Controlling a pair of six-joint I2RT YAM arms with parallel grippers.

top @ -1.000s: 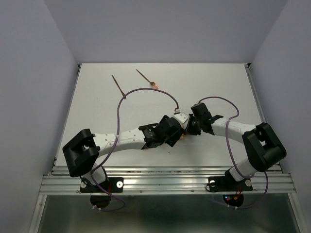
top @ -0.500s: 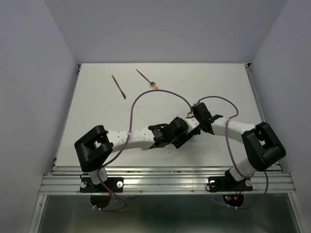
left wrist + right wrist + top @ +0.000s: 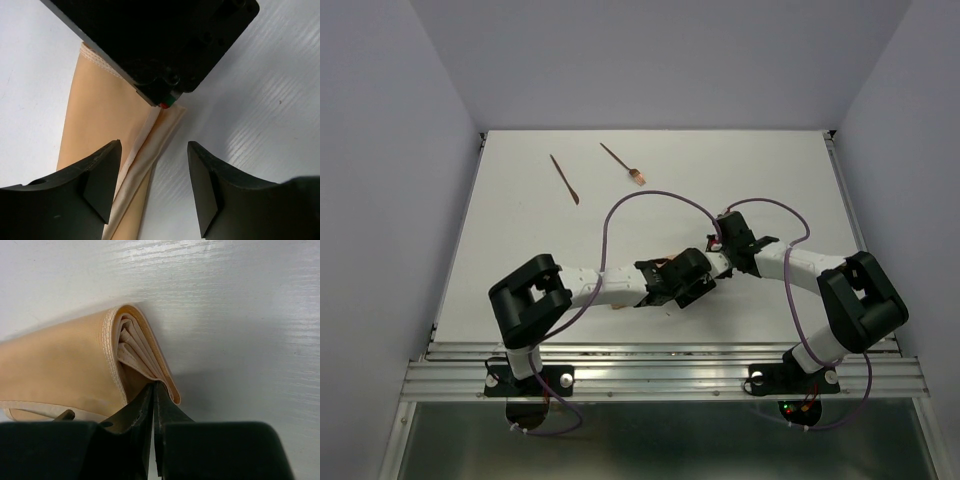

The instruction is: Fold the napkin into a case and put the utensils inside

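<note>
While left tool (image 3: 155, 146) stands open astride case (image 3: 97, 117) | right tool (image 3: 154, 388) clamped on case's folded end | fork (image 3: 620, 162), pointed stick (image 3: 564, 179) far left on tabletop (image 3: 770, 170), well apart from case

My white table (image 3: 790, 180) carries the plain utensil (image 3: 564, 179) and the forked utensil (image 3: 622, 164) far left, slightly apart; the folded tan case (image 3: 100, 125) lies near the middle.

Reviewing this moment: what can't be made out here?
- Top view: both wrists cover nearly all the napkin.
- Right wrist view: the shut right pincer hides whether it pinches a layer.
- Left wrist view: a black housing covers the napkin's far end.
- Top view: utensils too small for detail.
</note>
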